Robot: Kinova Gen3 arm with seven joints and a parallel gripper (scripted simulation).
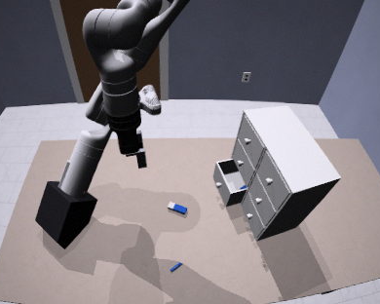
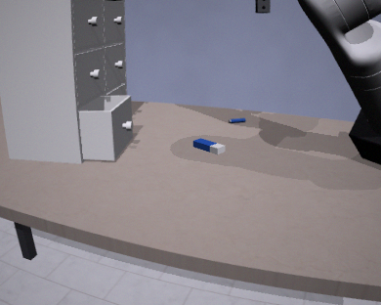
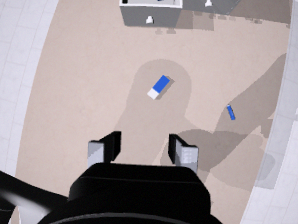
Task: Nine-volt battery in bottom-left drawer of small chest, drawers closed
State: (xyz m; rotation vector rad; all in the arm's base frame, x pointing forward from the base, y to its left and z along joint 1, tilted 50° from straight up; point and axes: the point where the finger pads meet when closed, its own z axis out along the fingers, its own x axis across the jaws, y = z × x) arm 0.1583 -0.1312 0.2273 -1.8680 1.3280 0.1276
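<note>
The small chest (image 1: 291, 146) (image 2: 38, 88) stands upright. Its bottom-row left drawer (image 1: 223, 192) (image 2: 121, 142) (image 3: 135, 19) is pulled well out and looks about level; the other drawers look shut. A small blue thing (image 1: 243, 187) lies inside the open drawer, mostly hidden by the chest; it looks like the nine-volt battery, but too little shows to be sure. My gripper (image 1: 141, 159) (image 2: 263, 6) (image 3: 144, 142) is open and empty, high above the table, on the robot's side of the chest and away from the drawer.
A blue block with a white end (image 1: 177, 209) (image 2: 209, 146) (image 3: 158, 87), like an eraser, lies on the table in front of the chest. A thin blue cylinder (image 1: 176, 267) (image 2: 237, 120) (image 3: 231, 112) lies farther to the right as I face the drawers. White knobs stick out of the drawer fronts.
</note>
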